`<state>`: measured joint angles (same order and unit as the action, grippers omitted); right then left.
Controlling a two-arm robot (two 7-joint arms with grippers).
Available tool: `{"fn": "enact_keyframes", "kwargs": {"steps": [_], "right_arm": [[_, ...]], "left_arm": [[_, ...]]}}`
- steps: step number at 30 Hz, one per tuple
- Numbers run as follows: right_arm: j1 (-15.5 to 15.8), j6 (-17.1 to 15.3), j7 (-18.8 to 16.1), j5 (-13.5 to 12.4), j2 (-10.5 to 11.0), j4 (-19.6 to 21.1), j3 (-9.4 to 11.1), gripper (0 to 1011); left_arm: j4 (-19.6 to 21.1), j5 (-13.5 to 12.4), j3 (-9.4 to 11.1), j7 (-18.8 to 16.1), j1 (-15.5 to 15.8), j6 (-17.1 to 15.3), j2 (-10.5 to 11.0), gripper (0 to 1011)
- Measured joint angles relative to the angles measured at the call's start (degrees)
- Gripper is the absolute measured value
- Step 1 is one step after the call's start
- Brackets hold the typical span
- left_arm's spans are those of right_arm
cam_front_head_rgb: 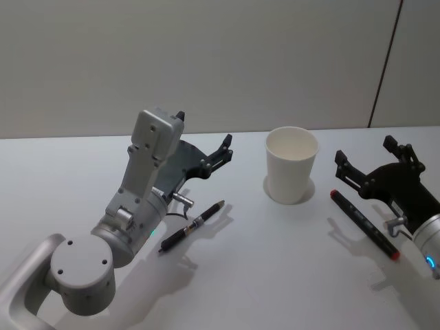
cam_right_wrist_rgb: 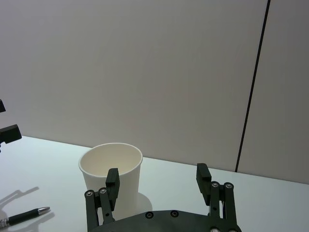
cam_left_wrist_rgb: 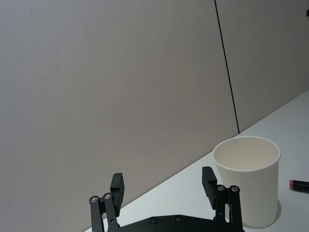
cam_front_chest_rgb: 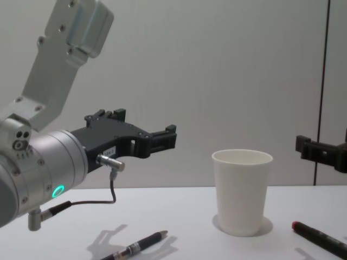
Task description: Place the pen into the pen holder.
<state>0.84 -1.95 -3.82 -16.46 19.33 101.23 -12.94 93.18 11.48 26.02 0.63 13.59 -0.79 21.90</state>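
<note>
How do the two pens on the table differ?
The left pen is slim with a silver tip; the right pen is thicker with a red end. The left pen lies left of the paper cup, the right pen right of it. Both are black, lying flat.

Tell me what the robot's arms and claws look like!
The left arm is silver-grey, with chunky round joints, a glowing green ring light and a thin dark cable from a metal plug. The left gripper and right gripper are matte black, each with two flat fingers on bolted links. The right arm is silver too, with a small glowing light.
</note>
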Motion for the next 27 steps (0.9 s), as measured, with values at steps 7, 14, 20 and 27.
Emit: {"fn": "enact_keyframes", "kwargs": {"steps": [7,14,20,27], "right_arm": [[0.0,0.0,0.0,0.0,0.0,0.0,0.0,1001],[0.0,0.0,0.0,0.0,0.0,0.0,0.0,1001],[0.0,0.0,0.0,0.0,0.0,0.0,0.0,1001],[0.0,0.0,0.0,0.0,0.0,0.0,0.0,1001]], "left_arm": [[0.0,0.0,0.0,0.0,0.0,0.0,0.0,1001],[0.0,0.0,0.0,0.0,0.0,0.0,0.0,1001],[0.0,0.1,-0.1,0.1,0.0,0.1,0.0,1001],[-0.1,1.0,-0.5,1.3,-0.1,0.2,0.2,1001]]}}
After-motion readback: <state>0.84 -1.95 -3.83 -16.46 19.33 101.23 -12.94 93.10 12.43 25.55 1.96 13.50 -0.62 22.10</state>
